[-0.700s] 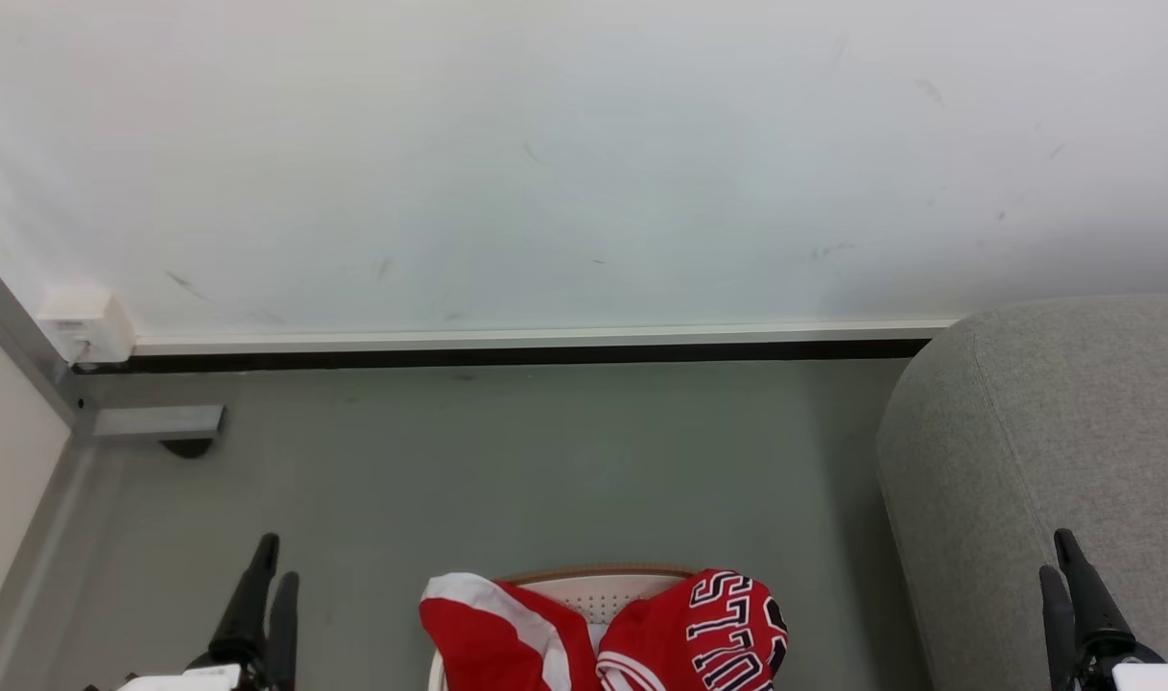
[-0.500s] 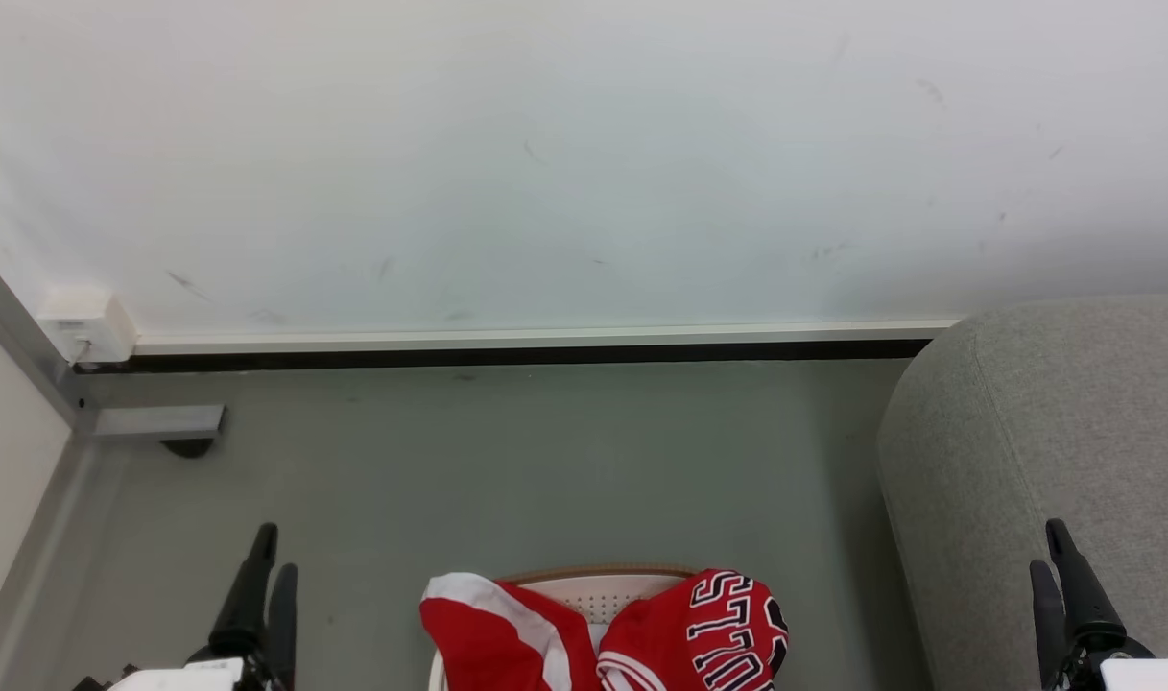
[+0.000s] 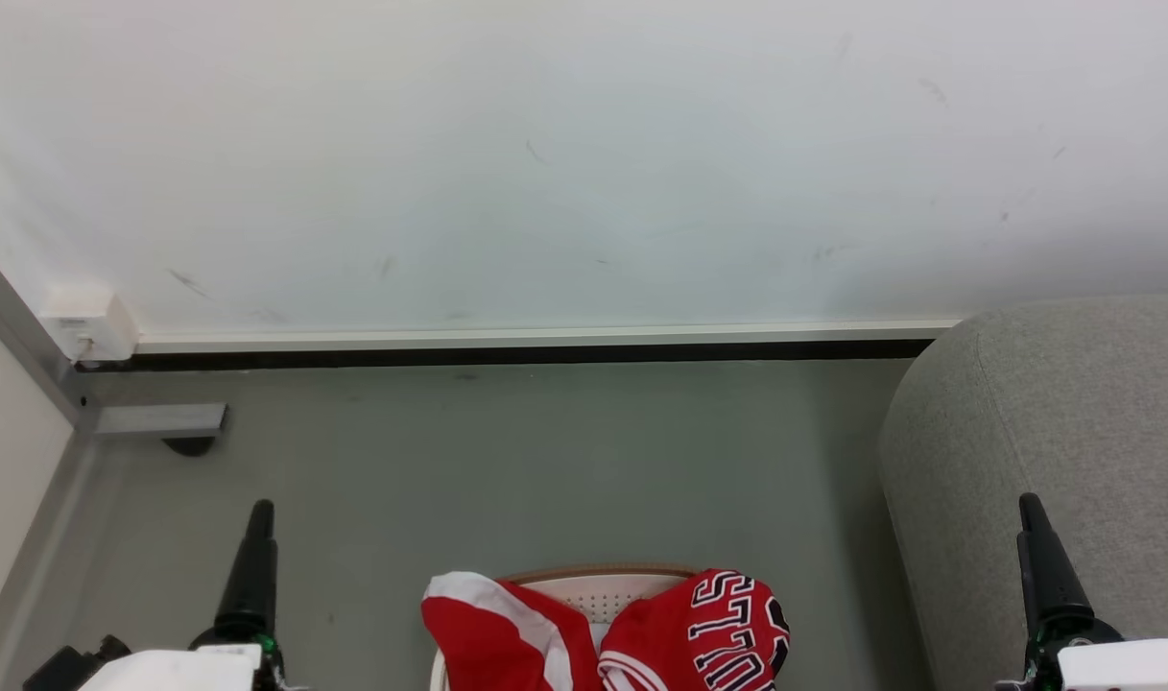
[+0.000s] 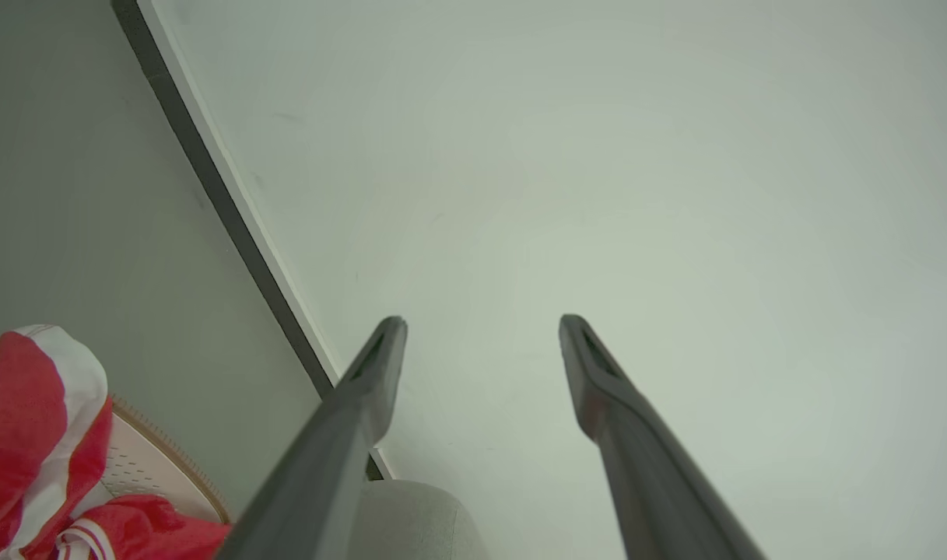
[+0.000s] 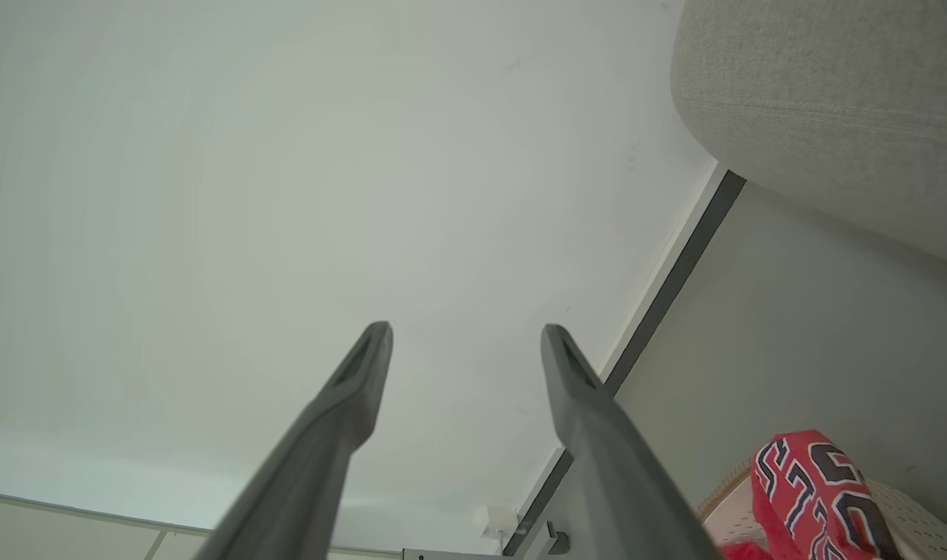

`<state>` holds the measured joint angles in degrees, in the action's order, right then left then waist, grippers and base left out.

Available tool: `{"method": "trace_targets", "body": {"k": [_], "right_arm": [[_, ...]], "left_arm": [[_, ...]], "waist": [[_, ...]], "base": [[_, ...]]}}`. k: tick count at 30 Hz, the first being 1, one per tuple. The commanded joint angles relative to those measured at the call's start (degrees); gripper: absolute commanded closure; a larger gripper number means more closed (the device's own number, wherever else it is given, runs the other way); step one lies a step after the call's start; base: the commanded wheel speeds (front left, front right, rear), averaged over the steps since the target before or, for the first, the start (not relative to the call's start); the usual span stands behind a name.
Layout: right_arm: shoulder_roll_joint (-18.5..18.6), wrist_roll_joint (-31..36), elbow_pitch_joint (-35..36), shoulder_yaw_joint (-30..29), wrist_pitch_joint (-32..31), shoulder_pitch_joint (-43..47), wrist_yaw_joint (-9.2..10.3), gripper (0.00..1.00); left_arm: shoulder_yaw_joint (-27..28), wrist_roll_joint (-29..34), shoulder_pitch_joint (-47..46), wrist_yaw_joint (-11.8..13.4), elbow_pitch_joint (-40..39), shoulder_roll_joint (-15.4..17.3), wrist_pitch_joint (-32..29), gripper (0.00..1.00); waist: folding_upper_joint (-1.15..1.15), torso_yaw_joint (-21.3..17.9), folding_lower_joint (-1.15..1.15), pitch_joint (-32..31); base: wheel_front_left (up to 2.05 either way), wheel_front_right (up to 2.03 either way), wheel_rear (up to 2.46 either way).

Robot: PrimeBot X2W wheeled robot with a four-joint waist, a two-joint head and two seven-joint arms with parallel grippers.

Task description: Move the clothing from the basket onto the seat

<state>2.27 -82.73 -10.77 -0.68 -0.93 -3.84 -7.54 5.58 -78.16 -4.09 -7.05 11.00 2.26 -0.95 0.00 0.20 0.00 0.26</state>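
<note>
The basket point(image 3: 603, 576) is cream-white with a brown rim and stands on the floor at the bottom centre of the head view. The clothing hangs over its rim: a red garment with white trim point(image 3: 492, 629) on the left and a red jersey with black-and-white letters point(image 3: 727, 624) on the right. The grey seat point(image 3: 1073, 432) rises at the right. My left gripper point(image 3: 260, 511) hovers left of the basket, apart from it, and the left wrist view shows it point(image 4: 481, 323) open and empty. My right gripper point(image 3: 1029, 504) hangs in front of the seat; its wrist view shows it point(image 5: 465, 330) open and empty.
A white wall with a dark baseboard point(image 3: 507, 355) closes the far side of the grey floor. At the left stand a grey metal post with a foot point(image 3: 161, 422) and a small white box point(image 3: 80, 321) on the wall.
Both grippers have moved up the head view and turned, so each pair of fingers now lines up edge-on. The basket, clothing and seat have not moved.
</note>
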Motion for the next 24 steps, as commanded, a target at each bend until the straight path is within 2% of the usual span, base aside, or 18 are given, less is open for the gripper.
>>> {"method": "trace_targets", "body": {"k": [1,24], "right_arm": [[0.76,1.78,1.54,0.38,0.60,-1.16,0.01,0.00],[2.54,30.42,3.37,5.62,5.47,-1.20,0.03,0.00]], "left_arm": [[0.08,2.59,-1.06,-0.24,-1.39,0.40,0.64,0.00],[-0.88,32.37,0.00,0.67,-4.52,0.81,5.51,0.00]], "waist": [[0.00,0.01,0.00,0.01],[0.00,0.13,0.00,0.03]], "base": [[0.00,0.00,0.00],[0.00,0.00,0.00]]}}
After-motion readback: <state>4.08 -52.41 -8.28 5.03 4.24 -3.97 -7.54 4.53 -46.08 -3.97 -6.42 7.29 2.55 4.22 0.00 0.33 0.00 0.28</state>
